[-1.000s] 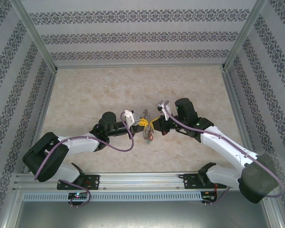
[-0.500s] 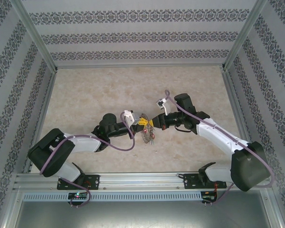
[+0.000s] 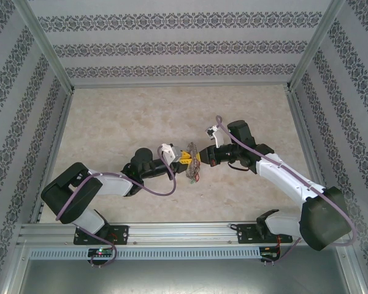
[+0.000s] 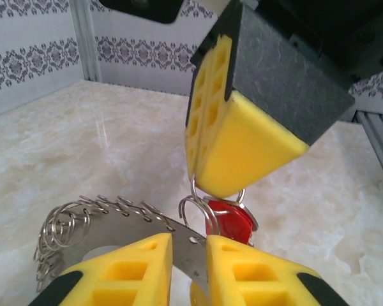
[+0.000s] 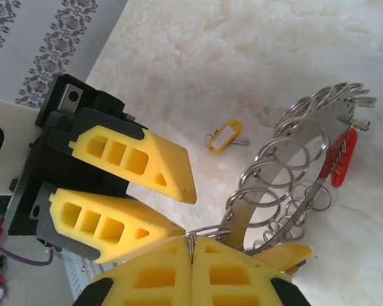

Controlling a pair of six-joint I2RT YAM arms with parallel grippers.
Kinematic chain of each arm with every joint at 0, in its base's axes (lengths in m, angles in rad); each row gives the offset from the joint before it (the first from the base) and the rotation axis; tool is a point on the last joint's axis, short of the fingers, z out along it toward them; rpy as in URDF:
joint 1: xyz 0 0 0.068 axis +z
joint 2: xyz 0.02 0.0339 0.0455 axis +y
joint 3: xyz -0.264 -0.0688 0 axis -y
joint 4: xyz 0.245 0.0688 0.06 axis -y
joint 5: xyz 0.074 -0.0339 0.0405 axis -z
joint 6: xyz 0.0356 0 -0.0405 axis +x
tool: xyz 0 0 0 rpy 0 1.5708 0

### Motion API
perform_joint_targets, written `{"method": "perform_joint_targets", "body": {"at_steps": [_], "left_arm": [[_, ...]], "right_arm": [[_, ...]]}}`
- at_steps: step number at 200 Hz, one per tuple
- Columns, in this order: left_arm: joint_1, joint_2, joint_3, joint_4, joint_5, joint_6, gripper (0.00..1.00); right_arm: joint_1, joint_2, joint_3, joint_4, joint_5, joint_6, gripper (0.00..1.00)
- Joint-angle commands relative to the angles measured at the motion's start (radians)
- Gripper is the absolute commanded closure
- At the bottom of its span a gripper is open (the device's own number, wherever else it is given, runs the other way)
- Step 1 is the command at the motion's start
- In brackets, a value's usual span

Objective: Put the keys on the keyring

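**Operator:** Marbled tabletop, patterned walls, and both arms meeting mid-table. Starting on the left, my left gripper has its jaws slightly parted. The flat band of the keyring sits in the gap, and I can't tell whether the pads touch it.

**Supervisor:** Where's the keyring?

**Operator:** Between the two grippers, apparently raised off the table, its rim fringed with wire rings. On the right, my right gripper is clamped tight on one small split ring at the band's edge.

**Supervisor:** Which step is that?

**Operator:** Mid-threading, I'd judge. Next I'd want the left jaws to steady the band while the right works that ring on.

**Supervisor:** Anything unclear?

**Operator:** A red-tagged key hangs just behind the right fingers, and I can't tell whether it's on the pinched ring. A yellow-tagged key lies loose on the table beyond. My own fingers cut off the band's lower end.
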Motion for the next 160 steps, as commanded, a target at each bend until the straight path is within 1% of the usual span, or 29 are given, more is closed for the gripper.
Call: {"method": "perform_joint_targets", "body": {"at_steps": [1,18,69,85,102,117,160], "left_arm": [[-0.017,-0.042,0.044,-0.104,0.0,0.063,0.73],[-0.023,-0.063,0.06,-0.177,0.0,0.089,0.72],[-0.033,-0.118,0.073,-0.301,-0.014,0.133,0.7],[-0.051,-0.14,0.084,-0.357,-0.033,0.158,0.7],[-0.075,-0.154,0.086,-0.381,-0.06,0.173,0.7],[-0.1,-0.159,0.086,-0.394,-0.103,0.179,0.69],[-0.163,-0.141,0.085,-0.377,-0.291,0.198,0.67]], "right_arm": [[0.018,-0.015,0.044,-0.014,0.022,-0.034,1.0],[0.026,-0.015,0.048,-0.017,0.03,-0.044,1.0],[0.035,-0.018,0.058,-0.045,0.047,-0.061,1.0],[0.036,-0.019,0.06,-0.044,0.045,-0.06,1.0],[0.036,-0.017,0.062,-0.047,0.048,-0.061,1.0],[0.035,-0.014,0.064,-0.047,0.047,-0.06,1.0],[0.036,-0.015,0.066,-0.046,0.035,-0.059,1.0]]}}
